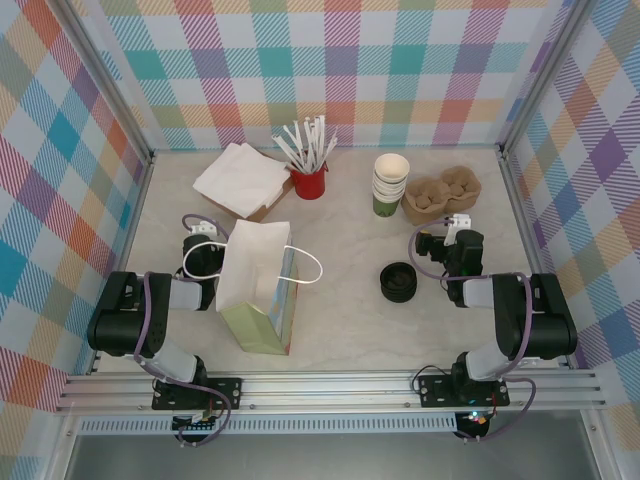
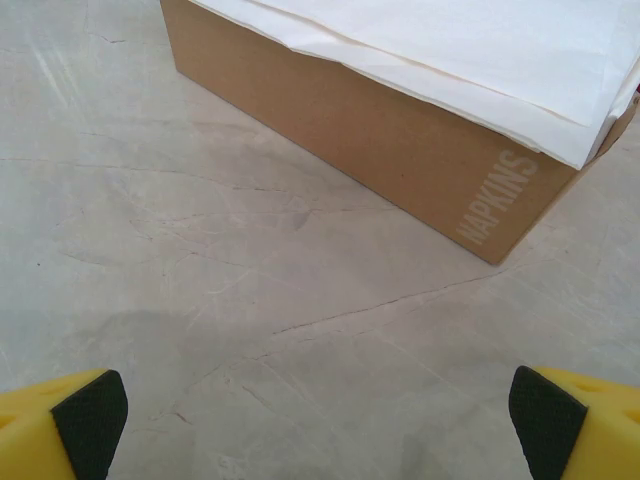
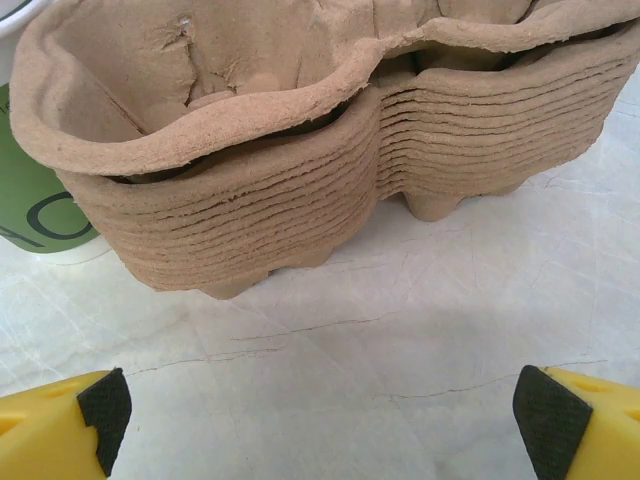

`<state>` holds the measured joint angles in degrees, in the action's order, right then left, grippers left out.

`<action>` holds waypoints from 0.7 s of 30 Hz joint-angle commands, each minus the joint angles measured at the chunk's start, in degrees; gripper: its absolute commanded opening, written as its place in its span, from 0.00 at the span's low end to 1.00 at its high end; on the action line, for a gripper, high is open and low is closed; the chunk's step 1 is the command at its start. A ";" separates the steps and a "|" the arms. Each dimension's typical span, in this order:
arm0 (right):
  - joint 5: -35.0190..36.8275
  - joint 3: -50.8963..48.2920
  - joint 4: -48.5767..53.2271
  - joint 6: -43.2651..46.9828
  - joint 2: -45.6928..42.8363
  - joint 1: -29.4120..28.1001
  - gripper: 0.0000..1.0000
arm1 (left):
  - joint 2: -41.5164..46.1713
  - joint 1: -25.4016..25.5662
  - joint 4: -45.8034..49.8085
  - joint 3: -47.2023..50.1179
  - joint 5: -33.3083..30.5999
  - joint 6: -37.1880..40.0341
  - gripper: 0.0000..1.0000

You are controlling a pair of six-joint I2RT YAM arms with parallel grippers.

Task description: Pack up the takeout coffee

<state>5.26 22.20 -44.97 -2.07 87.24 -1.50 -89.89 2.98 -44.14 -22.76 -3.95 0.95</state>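
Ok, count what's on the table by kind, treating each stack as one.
Paper bag: 1
Napkin box: 1
Red cup of white sticks: 1
Green cup stack: 1
Pulp carrier stack: 1
Black lid stack: 1
Total: 6

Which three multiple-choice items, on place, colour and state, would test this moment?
1. Where is the stack of pulp cup carriers? A) right of the stack of green cups B) inside the paper bag C) on the napkin box
2. What colour is the cup holding white sticks? A) blue B) red C) black
3. How is the right gripper? A) shut on a lid B) shut, empty C) open
Key: 1 A, they sit side by side at the back; 2 B, its wall is red; 3 C, its yellow fingers stand far apart.
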 commanded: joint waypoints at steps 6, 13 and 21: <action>-1.28 1.18 -1.87 0.56 0.12 0.18 1.00 | 0.15 0.53 -2.02 -1.41 -0.21 0.76 1.00; -1.39 1.16 -1.78 0.57 0.12 0.25 1.00 | 0.13 0.49 -2.07 -1.38 -0.08 0.54 1.00; 1.74 6.77 19.01 -0.02 -9.25 0.24 1.00 | 12.50 -2.17 28.18 -11.40 -11.79 -6.71 1.00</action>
<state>6.42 25.50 -35.22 -2.13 82.11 -1.50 -82.15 1.98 -28.86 -28.45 -10.02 -2.22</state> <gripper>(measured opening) 0.997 0.999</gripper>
